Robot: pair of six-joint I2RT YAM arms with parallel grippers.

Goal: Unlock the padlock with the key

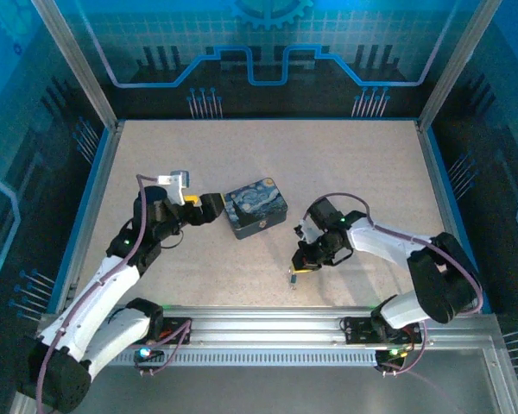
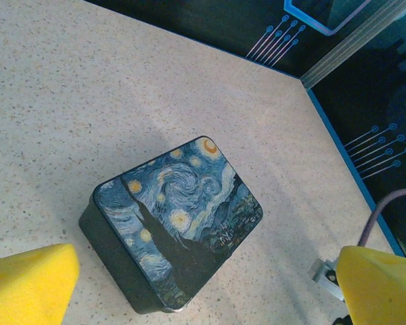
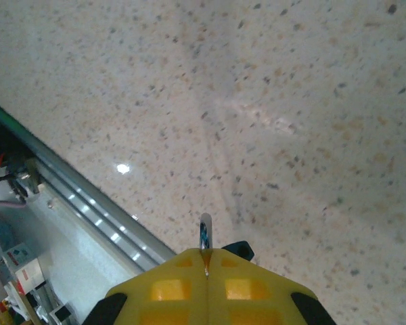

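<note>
Toward the worktop's [image 1: 242,147] near edge, the right fingers [image 3: 169,288] are pressed together on a thin sliver, seemingly the key [image 3: 205,233]. Farther, mid-worktop, the left fingers [image 2: 27,284] stand wide apart just beside the tin [image 2: 183,223].

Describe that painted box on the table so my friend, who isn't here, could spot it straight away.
Start at the speckled beige table and look to its middle. In front of the open left gripper lies a flat rectangular tin with rounded corners. What sets it apart is its lid, painted with a swirling blue night sky and yellow stars.
</note>
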